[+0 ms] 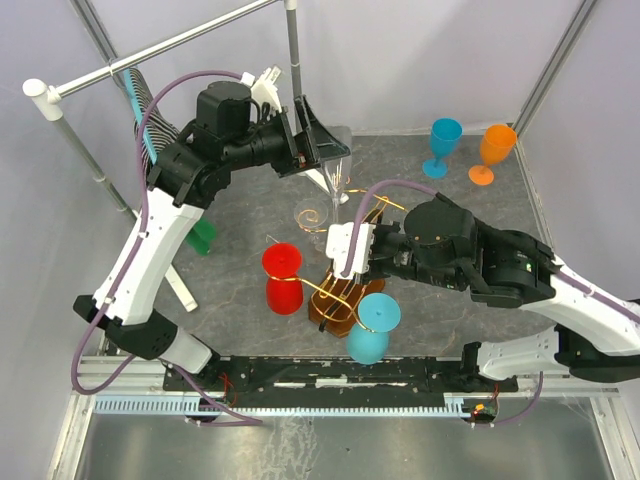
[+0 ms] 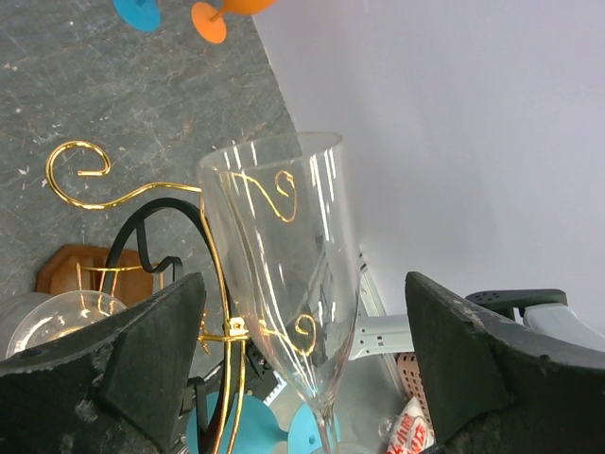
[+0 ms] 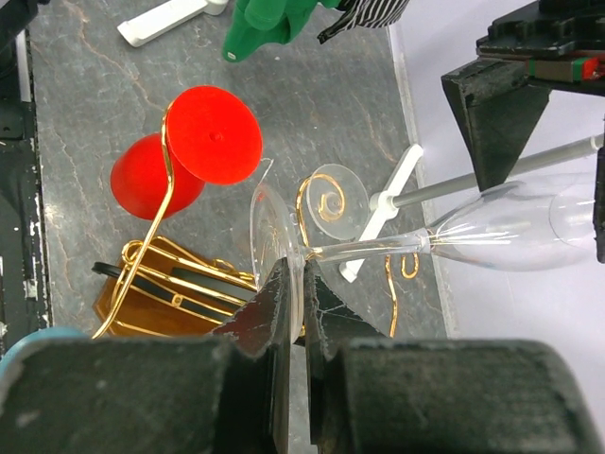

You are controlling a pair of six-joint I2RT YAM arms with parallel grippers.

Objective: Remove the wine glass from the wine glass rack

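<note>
Both grippers at the clear wine glass held above the rack

The left arm climbs from its base at the near edge, bends over the left side of the table (image 1: 240, 215) and reaches right across the back, wrist roughly level. The left gripper (image 1: 312, 148) (image 2: 302, 369) is wide open, its jaws standing either side of the bowl of the wine glass (image 1: 338, 180) (image 2: 284, 274) (image 3: 510, 227). In the left wrist view, clear space shows between each jaw and the glass.

The right arm swings out to the right edge, then runs its dark forearm leftward and low toward the wine glass rack (image 1: 335, 295) (image 2: 76, 180) (image 3: 189, 284). The right gripper (image 1: 348, 250) (image 3: 302, 303) is closed to a thin slit. The rim of the glass's foot appears to sit in that slit.

The wine glass lies tilted near level, its stem in the air above the gold scroll wires at the top of the rack. Its foot is toward the right gripper and its bowl toward the left one.

A red glass (image 1: 283, 275) (image 3: 213, 132) and a teal glass (image 1: 372, 325) hang from arms of the rack. A blue glass (image 1: 442, 145) and an orange glass (image 1: 493, 150) stand upright, well apart from it at the far right
</note>
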